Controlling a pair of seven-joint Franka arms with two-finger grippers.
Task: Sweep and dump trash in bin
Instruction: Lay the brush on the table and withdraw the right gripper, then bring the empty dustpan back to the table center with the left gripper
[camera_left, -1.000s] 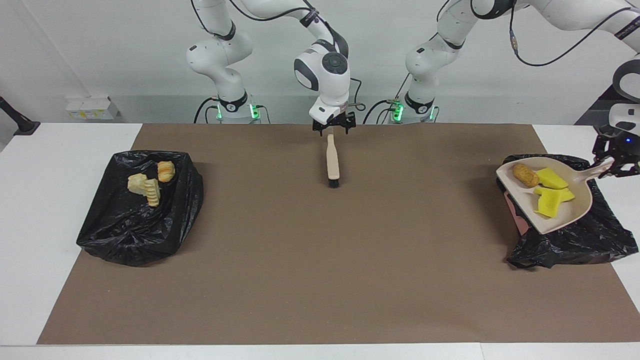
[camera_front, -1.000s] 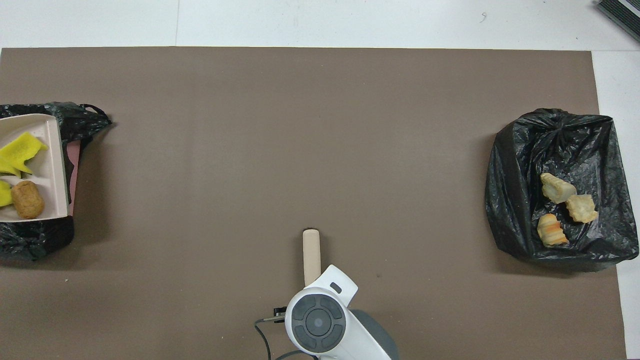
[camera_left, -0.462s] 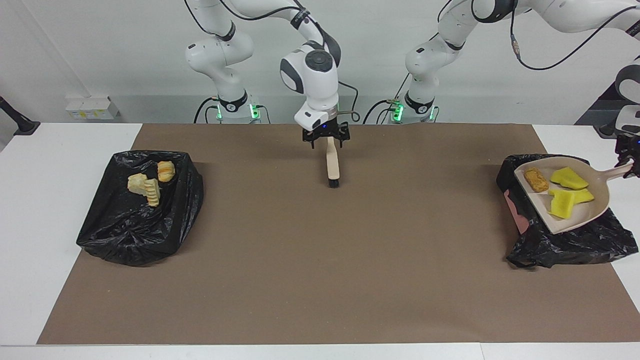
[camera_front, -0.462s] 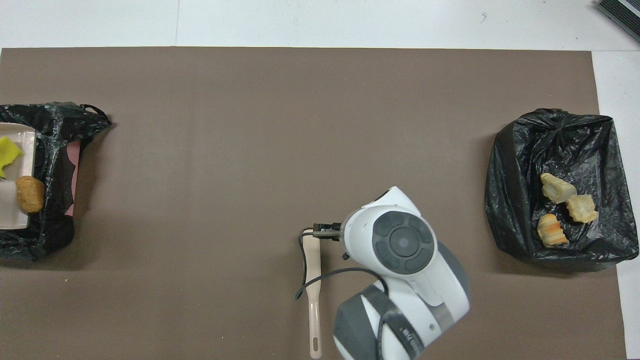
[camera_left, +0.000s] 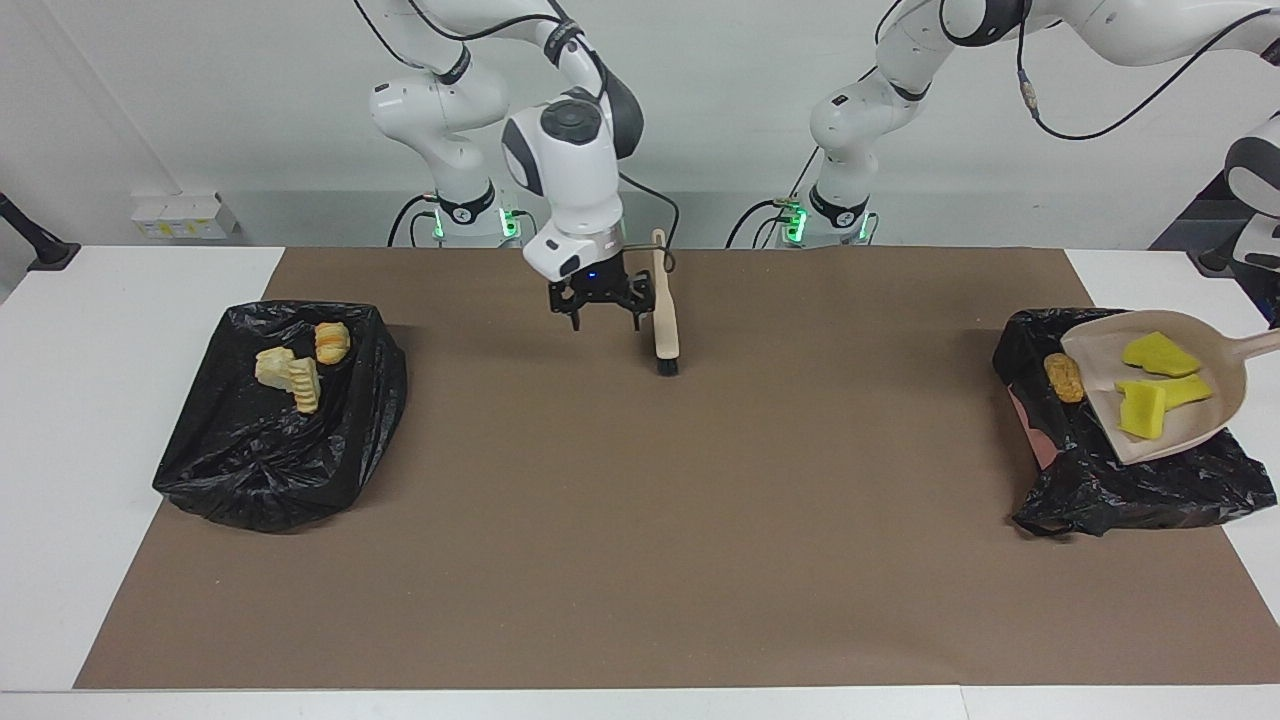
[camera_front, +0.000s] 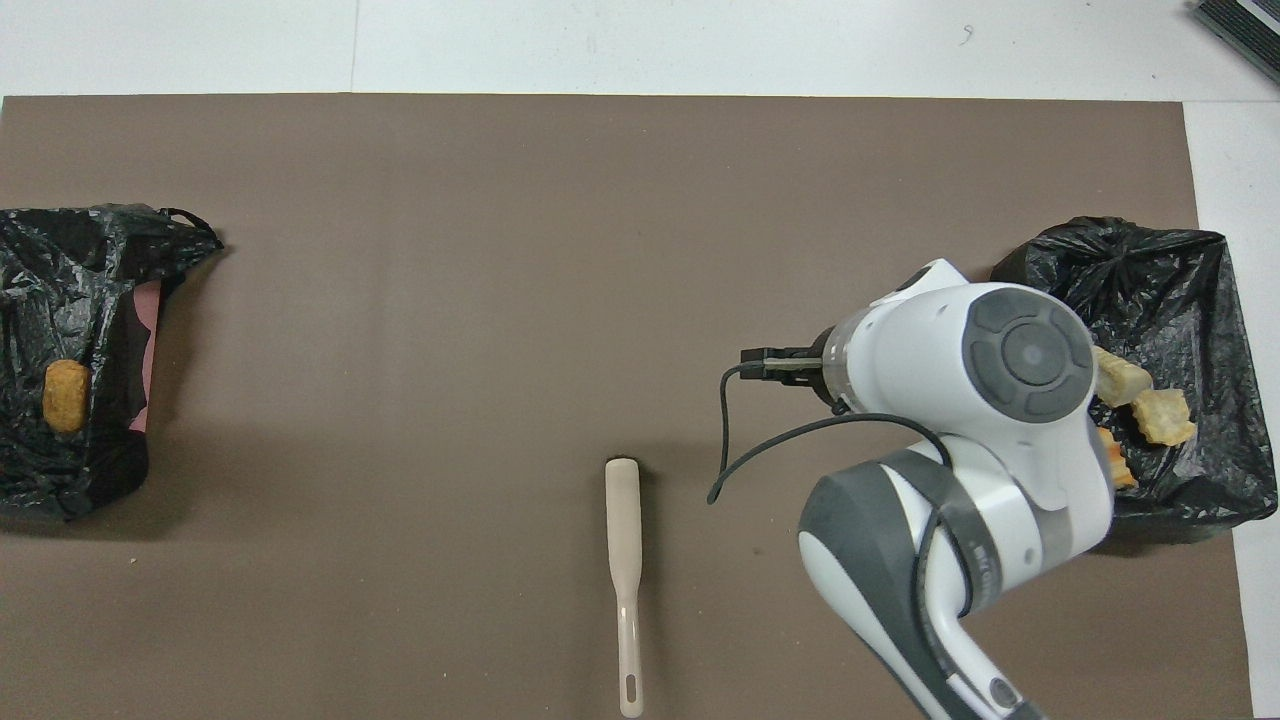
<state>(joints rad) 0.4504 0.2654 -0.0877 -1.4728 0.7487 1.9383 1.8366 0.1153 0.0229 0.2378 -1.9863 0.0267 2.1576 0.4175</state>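
From my station I see a white table almost wholly covered by a flat brown paper mat that leaves bare white strips along the edges. Three things lie directly on the mat. A crumpled black plastic bin bag sits toward the right arm's end, just inside the mat's edge there. A second black plastic bin bag with a pink patch showing at its side sits at the left arm's end, by that edge of the mat. A slim beige brush with black bristles lies flat near the middle of the robots' edge, handle toward the robots.
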